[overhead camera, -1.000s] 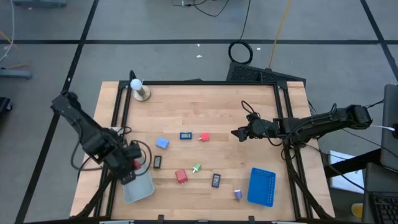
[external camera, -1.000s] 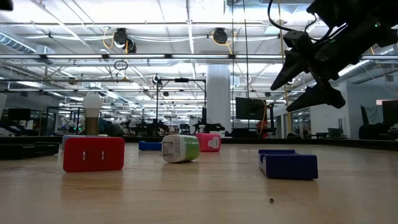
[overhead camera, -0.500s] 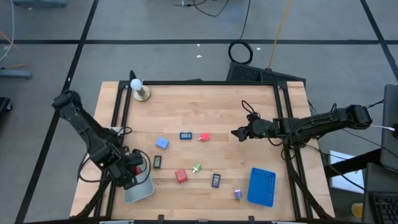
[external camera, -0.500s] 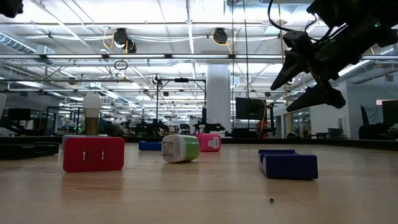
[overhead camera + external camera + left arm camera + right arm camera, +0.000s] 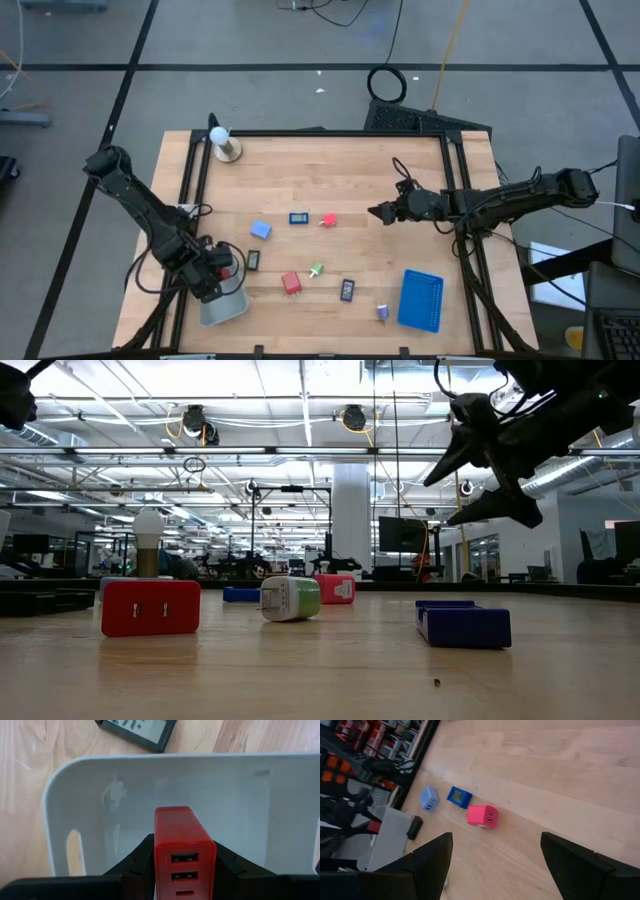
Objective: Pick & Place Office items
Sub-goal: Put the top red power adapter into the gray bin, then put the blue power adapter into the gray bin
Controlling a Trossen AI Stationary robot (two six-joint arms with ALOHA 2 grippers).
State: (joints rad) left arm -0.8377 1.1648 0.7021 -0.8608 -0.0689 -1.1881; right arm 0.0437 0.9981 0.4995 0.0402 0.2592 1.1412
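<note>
My left gripper (image 5: 224, 272) is shut on a red block (image 5: 184, 850) and stands over the grey tray (image 5: 222, 306) at the near left. My right gripper (image 5: 374, 212) is open and empty, held above the table's middle right; it also shows in the low view (image 5: 470, 475). On the table lie a light-blue block (image 5: 261, 230), a blue rectangle (image 5: 298, 218), a pink-red block (image 5: 328, 221), two black rectangles (image 5: 253, 260) (image 5: 347, 290), a second red block (image 5: 291, 284), a green-white bit (image 5: 316, 270) and a purple bit (image 5: 382, 312). My left gripper pinches the red block by its two long sides (image 5: 159, 857) between its two fingers (image 5: 137, 862), at the end with the ports. The fingers point down and lie along the block. The block is lifted clear, over the inside of the grey tray (image 5: 100, 795).
A blue tray (image 5: 421, 300) lies at the near right. A white ball on a wooden base (image 5: 222, 143) stands at the far left corner. Black frame rails run along the table's left and right sides. The far half of the table is bare wood.
My left gripper has gone a little toward the table's near edge with the red block, farther over the grey tray. My right gripper has risen slightly and stays open.
</note>
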